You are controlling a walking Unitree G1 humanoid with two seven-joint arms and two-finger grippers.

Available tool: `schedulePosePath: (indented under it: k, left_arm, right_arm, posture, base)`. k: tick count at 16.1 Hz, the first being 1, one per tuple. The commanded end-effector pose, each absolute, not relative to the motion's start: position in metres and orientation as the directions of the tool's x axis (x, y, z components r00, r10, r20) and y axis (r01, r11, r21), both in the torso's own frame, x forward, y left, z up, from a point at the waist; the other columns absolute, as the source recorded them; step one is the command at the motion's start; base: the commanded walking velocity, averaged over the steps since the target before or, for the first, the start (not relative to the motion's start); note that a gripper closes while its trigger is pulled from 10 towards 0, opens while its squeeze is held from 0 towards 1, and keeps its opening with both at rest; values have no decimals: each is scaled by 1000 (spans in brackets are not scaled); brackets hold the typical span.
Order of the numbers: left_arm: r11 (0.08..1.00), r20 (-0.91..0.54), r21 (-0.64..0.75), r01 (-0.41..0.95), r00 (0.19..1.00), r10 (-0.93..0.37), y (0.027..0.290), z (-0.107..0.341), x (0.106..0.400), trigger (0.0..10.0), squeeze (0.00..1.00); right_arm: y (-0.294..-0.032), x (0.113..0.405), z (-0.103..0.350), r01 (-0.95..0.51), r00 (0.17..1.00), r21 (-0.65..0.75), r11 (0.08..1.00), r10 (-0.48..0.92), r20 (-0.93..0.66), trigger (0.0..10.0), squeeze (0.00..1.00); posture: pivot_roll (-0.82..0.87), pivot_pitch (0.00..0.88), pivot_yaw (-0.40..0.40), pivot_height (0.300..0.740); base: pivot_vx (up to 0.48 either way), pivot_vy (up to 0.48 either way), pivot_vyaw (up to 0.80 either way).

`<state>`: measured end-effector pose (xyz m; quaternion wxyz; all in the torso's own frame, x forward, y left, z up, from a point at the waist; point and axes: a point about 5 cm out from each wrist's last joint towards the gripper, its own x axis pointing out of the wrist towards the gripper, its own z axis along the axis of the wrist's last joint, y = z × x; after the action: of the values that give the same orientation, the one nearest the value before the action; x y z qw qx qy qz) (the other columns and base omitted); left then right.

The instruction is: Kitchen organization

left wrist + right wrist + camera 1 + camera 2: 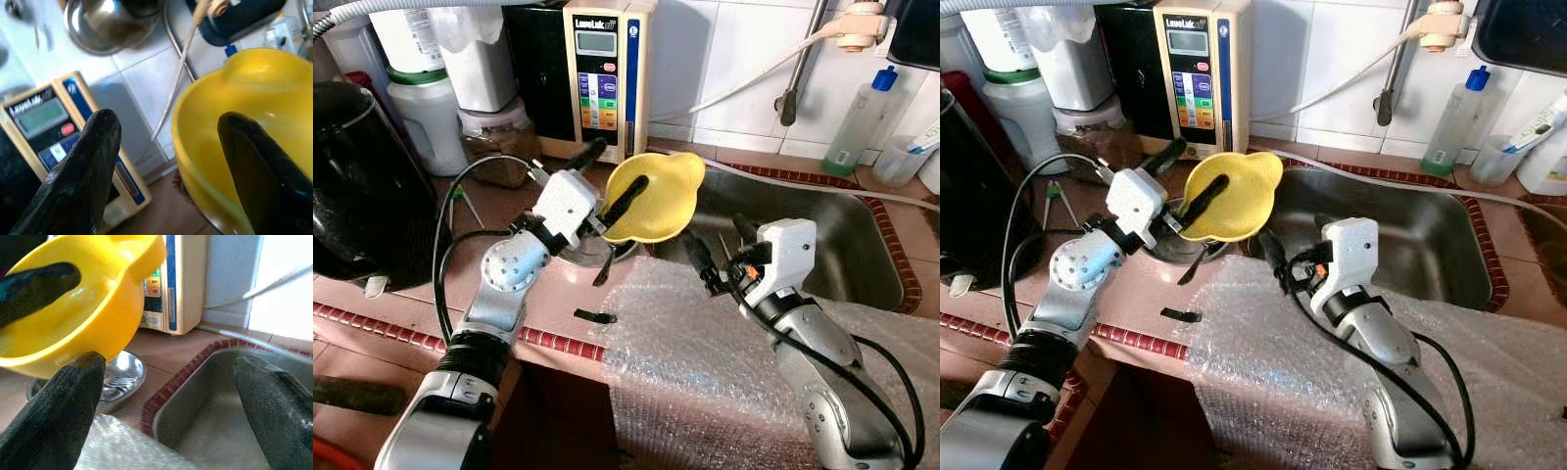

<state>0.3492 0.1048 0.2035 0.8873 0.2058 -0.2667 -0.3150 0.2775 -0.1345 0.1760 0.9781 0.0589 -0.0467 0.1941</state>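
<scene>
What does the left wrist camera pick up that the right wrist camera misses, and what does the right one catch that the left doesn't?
Left wrist view alone: a steel pot hanging on the tiled wall and the water machine's display screen.

Right wrist view alone: the steel sink with its red-tiled edge, bubble wrap on the counter, and a steel dish under the bowl.

Both: the yellow bowl, with one finger of the left gripper inside it and one outside its rim, and the water machine. The right gripper is open and empty.

One yellow bowl (656, 196), one sink (842, 245), two end effectors.
</scene>
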Motion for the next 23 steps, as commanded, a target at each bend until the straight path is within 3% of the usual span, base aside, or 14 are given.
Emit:
schedulePosePath:
  k: [1,8,10,14,16,20,23]
  left_arm:
    - [676,339,580,455,619,-708,96,204,345,0,0]
    - [658,341,563,500,585,-736,78,198,341,0,0]
    - [700,346,531,477,632,-693,84,200,348,0,0]
    - [775,351,463,431,714,-606,103,204,362,0,0]
    - [790,335,448,418,741,-582,109,202,367,0,0]
    - [737,310,494,462,698,-645,96,193,359,0,0]
    - [722,326,497,482,667,-670,89,190,352,0,0]
  right_arm:
    - [-132,279,186,-398,913,132,908,379,149,10000,0]
    - [-114,283,196,-463,884,218,859,432,178,10000,0]
    - [-114,270,184,-507,862,192,840,494,114,10000,0]
    - [-140,244,165,-437,899,188,880,434,54,10000,0]
    - [-140,229,168,-465,884,220,857,461,75,10000,0]
    - [-120,225,193,-571,821,244,784,537,196,10000,0]
    - [-120,236,202,-534,843,245,809,485,235,10000,0]
  posture:
    - [31,0,39,740]
    - [27,0,46,740]
    - [37,0,43,740]
    - [28,0,51,740]
    - [14,0,63,740]
    - [0,0,83,740]
    - [8,0,83,740]
  base:
    - [0,0,0]
    - [0,0,0]
    - [0,0,0]
    - [0,0,0]
    - [0,0,0]
    - [0,0,0]
    - [0,0,0]
